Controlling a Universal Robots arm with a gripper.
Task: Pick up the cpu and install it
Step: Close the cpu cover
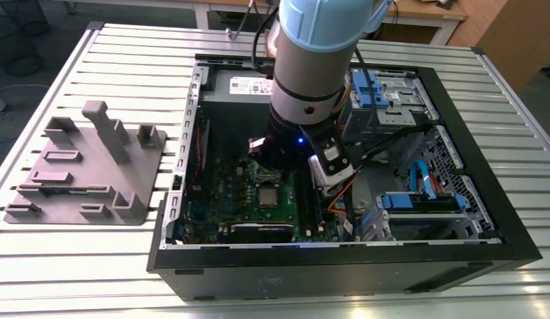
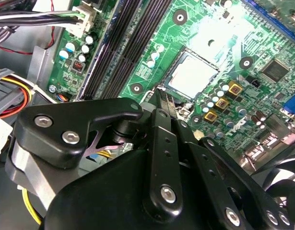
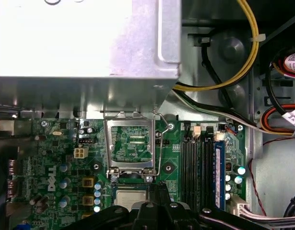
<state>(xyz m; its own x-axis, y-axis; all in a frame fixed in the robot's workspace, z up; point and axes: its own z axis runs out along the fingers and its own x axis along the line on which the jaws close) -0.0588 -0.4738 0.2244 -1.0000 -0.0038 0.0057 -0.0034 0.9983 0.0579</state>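
Inside the open computer case, close up: gripper (image 2: 161, 98) hangs low over the green motherboard (image 3: 56, 158). Fingers look pressed together, nothing seen between them.

Just beside the tips, on the side away from the memory slots (image 3: 195, 153): the cpu (image 2: 193, 75). It lies flat, silvery top up, within the socket outline, apart from the gripper. Both wrist views agree. In the exterior view it shows as a small pale square (image 1: 267, 197) mid-board, just below the arm (image 1: 314, 73).

Past the cpu: hinged metal socket frame (image 3: 130, 143), swung open, its lever wire running along one side. Not closed over the chip.

Judgement: the chip appears placed in its socket, so pick-up and set-down look done. Installation not finished while the frame stands open. Whether the chip is fully seated cannot be told. Any further move calls for small, careful motion, with tips kept off the chip top and clear of the capacitors nearby.

Farther: big grey metal box (image 3: 80, 38) overhanging the board; black case wall (image 1: 346, 266); slatted table (image 1: 80, 266); grey moulded fixture (image 1: 88, 166) at the exterior view's left.
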